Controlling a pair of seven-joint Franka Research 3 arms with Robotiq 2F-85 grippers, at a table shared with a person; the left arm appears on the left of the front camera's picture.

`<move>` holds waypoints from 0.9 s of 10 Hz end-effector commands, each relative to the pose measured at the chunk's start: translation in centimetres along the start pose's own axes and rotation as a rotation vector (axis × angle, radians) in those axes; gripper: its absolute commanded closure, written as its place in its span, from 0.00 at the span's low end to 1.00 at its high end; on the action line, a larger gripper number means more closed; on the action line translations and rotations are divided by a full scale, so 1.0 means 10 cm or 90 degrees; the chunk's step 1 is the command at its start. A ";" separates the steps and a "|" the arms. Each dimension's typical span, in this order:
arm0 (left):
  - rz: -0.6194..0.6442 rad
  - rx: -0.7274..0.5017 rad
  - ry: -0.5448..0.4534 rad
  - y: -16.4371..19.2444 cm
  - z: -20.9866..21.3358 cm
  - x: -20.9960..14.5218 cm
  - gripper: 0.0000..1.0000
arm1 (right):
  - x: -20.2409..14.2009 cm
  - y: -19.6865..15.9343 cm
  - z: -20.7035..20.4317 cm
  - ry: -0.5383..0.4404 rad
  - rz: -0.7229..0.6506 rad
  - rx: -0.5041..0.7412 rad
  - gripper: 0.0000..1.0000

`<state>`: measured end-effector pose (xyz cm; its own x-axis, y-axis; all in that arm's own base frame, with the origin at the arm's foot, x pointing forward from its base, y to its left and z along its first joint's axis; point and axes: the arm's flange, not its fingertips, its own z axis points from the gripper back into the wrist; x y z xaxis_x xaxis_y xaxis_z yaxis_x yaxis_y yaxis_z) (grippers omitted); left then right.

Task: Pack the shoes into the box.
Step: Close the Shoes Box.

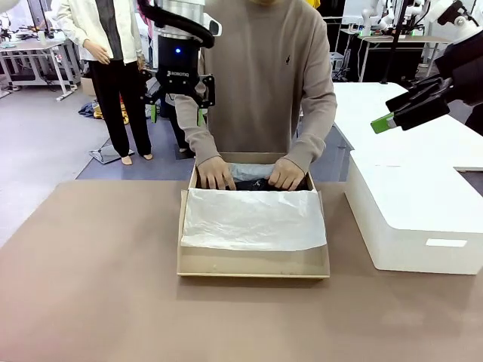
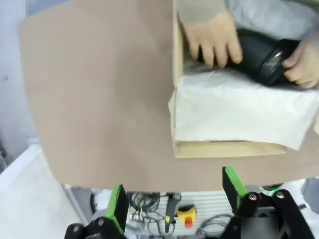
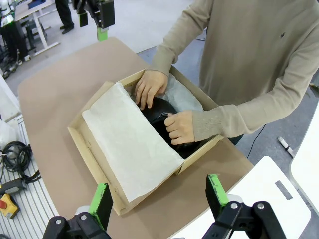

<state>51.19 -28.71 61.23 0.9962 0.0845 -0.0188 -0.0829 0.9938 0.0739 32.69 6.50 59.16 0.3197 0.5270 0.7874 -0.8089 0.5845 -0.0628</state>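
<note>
Both my grippers are up in the air, empty, jaws spread wide. Left gripper [image 1: 177, 115] hangs at approx. 11 o'clock from the box [image 1: 253, 265], past the far edge of the table [image 1: 90, 286], pads pointing down. Right gripper [image 1: 392, 113] sits at approx. 2 o'clock from the box, over the white block [image 1: 415, 204], fingers aimed toward 9 o'clock. Neither touches anything.

The box is mid-table, open, long side facing me. White tissue paper [image 1: 253, 219] covers the 6 o'clock part of the inside, roughly two thirds. The shoes [image 3: 159, 117] are in the 12 o'clock strip of the box, glossy black, partly under the person's hands. Can't tell if it's one shoe or both in there, since just one dark shape shows.

The person stands at 12 o'clock w/ both hands inside the box, on the black leather. One hand [image 1: 216, 173] is at the box's 11 o'clock corner, fingers flat on top. The other hand [image 1: 287, 173] is at 1 o'clock, curled on the shoe's end. More crumpled paper lies behind the hands, against the far wall.
</note>
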 end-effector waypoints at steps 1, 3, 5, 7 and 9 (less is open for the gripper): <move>0.021 0.029 0.021 -0.09 0.00 0.01 0.00 | 0.00 0.00 -0.01 -0.009 -0.001 0.008 0.00; 0.021 0.029 0.021 -0.09 0.00 0.01 0.00 | 0.00 0.00 -0.01 -0.009 -0.001 0.008 0.00; 0.021 0.029 0.021 -0.09 0.00 0.01 0.00 | 0.00 0.00 -0.01 -0.009 -0.001 0.008 0.00; 0.011 0.019 0.025 -0.09 -0.07 -0.01 0.00 | 0.00 0.00 -0.01 -0.009 -0.001 0.008 0.00; -0.168 0.084 -0.020 0.04 -0.09 -0.06 0.00 | 0.00 0.00 -0.01 -0.009 -0.001 0.008 0.00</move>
<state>51.13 -29.74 60.38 0.9982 -0.0288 -0.0521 0.0362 0.9885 0.1468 32.69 6.49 59.16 0.3197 0.5270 0.7874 -0.8088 0.5848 -0.0630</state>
